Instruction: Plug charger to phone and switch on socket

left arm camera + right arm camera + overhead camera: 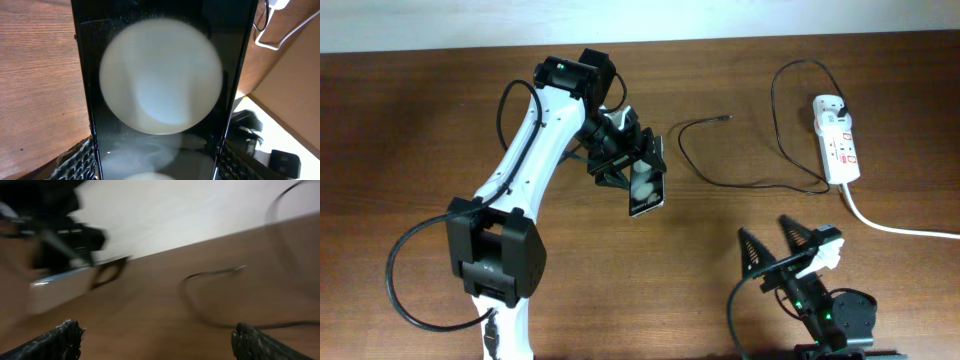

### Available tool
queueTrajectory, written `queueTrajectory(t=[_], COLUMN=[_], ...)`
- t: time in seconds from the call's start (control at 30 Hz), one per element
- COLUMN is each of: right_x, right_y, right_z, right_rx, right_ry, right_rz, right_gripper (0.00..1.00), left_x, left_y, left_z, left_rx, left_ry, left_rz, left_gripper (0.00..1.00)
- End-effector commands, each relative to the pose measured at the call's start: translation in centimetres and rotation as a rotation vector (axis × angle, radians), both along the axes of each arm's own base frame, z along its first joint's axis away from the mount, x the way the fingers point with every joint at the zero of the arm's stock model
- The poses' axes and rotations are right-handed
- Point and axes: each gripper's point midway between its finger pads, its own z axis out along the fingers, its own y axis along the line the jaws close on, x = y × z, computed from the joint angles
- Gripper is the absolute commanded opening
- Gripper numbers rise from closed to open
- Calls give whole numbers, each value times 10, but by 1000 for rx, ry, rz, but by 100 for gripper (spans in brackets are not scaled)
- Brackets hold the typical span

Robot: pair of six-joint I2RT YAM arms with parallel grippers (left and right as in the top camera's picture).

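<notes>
My left gripper (620,160) is shut on the black phone (646,188), which it holds at the table's middle, tilted, glossy face with white round spots up. In the left wrist view the phone (160,100) fills the frame between the fingers. The charger cable (720,175) is a thin black line running from its free connector tip (725,117) across to its plug head (842,105) in the white socket strip (837,140) at the right. My right gripper (778,250) is open and empty near the front edge; its view shows the cable (200,297) and the phone (60,287), blurred.
The socket's thick white cord (895,228) runs off the right edge. The left arm's black cable (410,290) loops at the front left. The table is brown wood (400,130).
</notes>
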Motion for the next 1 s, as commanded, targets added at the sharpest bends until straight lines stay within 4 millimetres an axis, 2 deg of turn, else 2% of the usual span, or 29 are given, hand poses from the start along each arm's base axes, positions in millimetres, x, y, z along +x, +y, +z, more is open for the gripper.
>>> queueTrajectory(t=[0.0, 0.03, 0.1, 0.17, 0.2, 0.27, 0.3, 0.4, 0.47, 0.53, 0.63, 0.7, 0.77, 0.8, 0.9, 0.97], right_x=[-76, -88, -89, -89, -84, -44, -30, -18, -5, 0, 4, -8, -32, -41, -87, -100], right_y=[74, 79, 79, 79, 77, 53, 40, 29, 14, 10, 10, 10, 4, -1, -10, -8], right_z=[0, 0, 0, 0, 0, -3, -6, -11, -25, -30, -3, 20, 49, 57, 96, 98], right_rx=[217, 273, 436, 463, 468, 509, 480, 143, 145, 98, 41, 44, 26, -9, -81, -70], right_ry=[210, 284, 471, 501, 493, 430, 378, 140, 224, 281, 483, 680, 856, 883, 943, 988], right_rz=[613, 682, 666, 660, 630, 365, 254, 192, 74, 53, 56, 53, 16, -6, -33, -26], right_gripper=[99, 99, 99, 99, 99, 99, 99, 99, 99, 99, 99, 99, 99, 99, 99, 99], left_x=[1, 1, 1, 1, 1, -1, -1, -1, -3, -6, -6, -6, -6, -6, -6, -6], left_y=[-5, -5, -5, -5, -5, -4, -4, -4, -5, -4, -4, -4, -4, -4, -4, -4], left_z=[27, 27, 27, 27, 27, 27, 27, 27, 27, 27, 27, 27, 27, 27, 27, 27], left_rx=[-57, -57, -57, -57, -57, -55, -55, -55, -52, -47, -46, -47, -47, -46, -46, -46], left_ry=[-41, -41, -41, -41, -40, -35, -34, -34, -26, -13, -12, -13, -13, -13, -13, -14], left_rz=[22, 22, 21, 21, 21, 21, 21, 21, 17, 17, 17, 17, 17, 16, 16, 16], left_gripper=[69, 69, 70, 70, 71, 71, 71, 72, 72, 72, 72, 72, 72, 72, 72, 72])
